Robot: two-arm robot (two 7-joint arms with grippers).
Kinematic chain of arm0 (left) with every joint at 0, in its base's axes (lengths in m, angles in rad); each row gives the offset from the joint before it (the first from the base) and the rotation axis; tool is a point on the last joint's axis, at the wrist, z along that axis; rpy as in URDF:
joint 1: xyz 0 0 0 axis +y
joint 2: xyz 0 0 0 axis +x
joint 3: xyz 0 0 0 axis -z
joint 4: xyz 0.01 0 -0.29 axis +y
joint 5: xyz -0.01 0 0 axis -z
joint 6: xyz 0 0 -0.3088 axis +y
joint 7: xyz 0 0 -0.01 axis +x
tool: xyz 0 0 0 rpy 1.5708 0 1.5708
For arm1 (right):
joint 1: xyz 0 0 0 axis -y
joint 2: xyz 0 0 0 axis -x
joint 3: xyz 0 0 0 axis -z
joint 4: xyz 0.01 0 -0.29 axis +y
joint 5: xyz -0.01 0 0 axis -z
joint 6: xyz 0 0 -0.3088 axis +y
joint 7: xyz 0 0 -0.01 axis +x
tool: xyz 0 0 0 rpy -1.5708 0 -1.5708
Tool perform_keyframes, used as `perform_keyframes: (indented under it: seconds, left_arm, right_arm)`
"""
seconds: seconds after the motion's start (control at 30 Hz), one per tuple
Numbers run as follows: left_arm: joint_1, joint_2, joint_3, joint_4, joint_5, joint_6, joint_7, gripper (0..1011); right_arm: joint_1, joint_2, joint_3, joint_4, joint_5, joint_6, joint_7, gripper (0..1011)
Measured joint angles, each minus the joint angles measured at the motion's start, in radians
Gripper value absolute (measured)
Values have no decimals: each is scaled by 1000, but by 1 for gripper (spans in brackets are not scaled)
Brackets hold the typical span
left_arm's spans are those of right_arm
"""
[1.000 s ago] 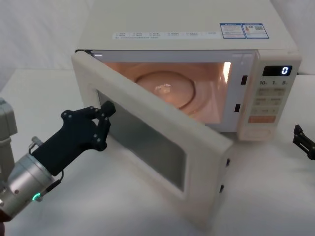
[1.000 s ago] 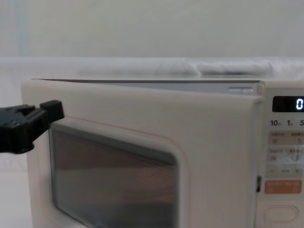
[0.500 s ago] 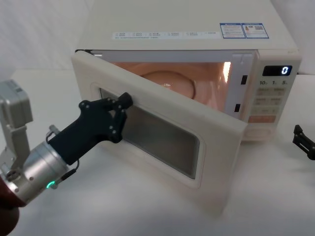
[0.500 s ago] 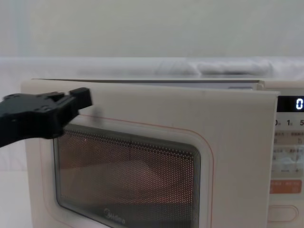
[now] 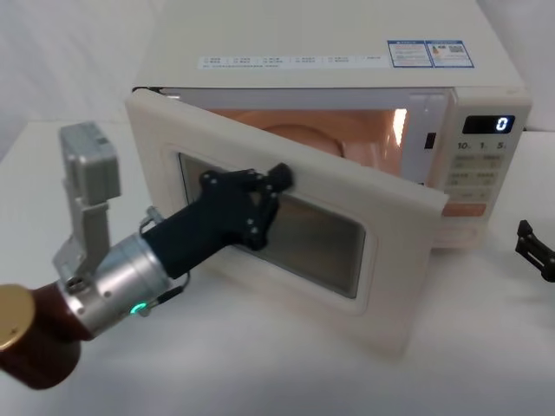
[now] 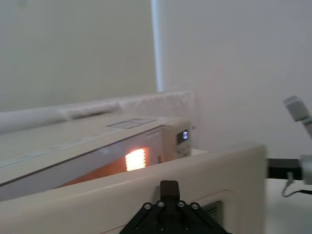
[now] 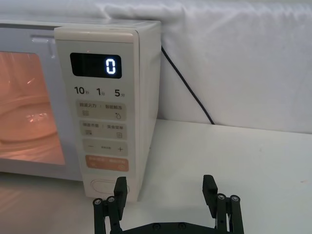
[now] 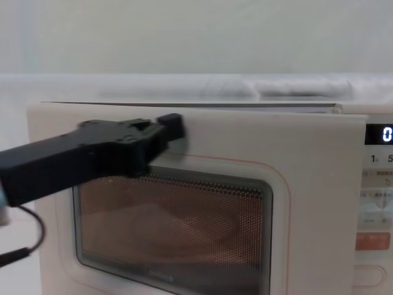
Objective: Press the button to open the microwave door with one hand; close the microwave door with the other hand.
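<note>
The cream microwave door point(image 5: 386, 269) stands partly open, hinged at the left, with the lit orange cavity behind it. My left gripper point(image 5: 279, 178) is shut, its black tip pressed against the door's outer face at the upper edge of the dark window point(image 8: 184, 227). The left wrist view shows that tip point(image 6: 169, 187) against the door point(image 6: 229, 165). My right gripper point(image 7: 165, 187) is open and empty, low at the right of the microwave, in front of the wide cream button point(image 7: 106, 186) and apart from it.
The keypad strip point(image 5: 479, 178) shows a lit 0 on its display point(image 7: 111, 66), with an orange key point(image 7: 106, 162) above the button. A black cable point(image 7: 190, 95) runs down behind the microwave. White table point(image 5: 260, 373) lies in front.
My left gripper has moved right along the door's face and pushed it further toward the cavity; the gap has narrowed. The right gripper has not moved.
</note>
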Motion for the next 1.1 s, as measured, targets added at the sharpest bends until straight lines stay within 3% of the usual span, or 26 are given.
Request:
perform_keyframes:
  seconds: [0.3,0.57,0.83,1.1]
  left_arm:
    - [-107,-18,102,54,0,37,-35,0]
    - [-192,-53,165,109,4,101,2,0]
    - [-225,-79,198,143,24,136,91,0]
    - [-223,-108,202,163,77,115,179,0]
  right_arm:
    - [0,0,0,0,0,0,0,1002]
    - [0,0,0,0,0,0,0,1002]
    - [0,0,0,0,0,0,0,1002]
    - [0,0,0,0,0,0,0,1002]
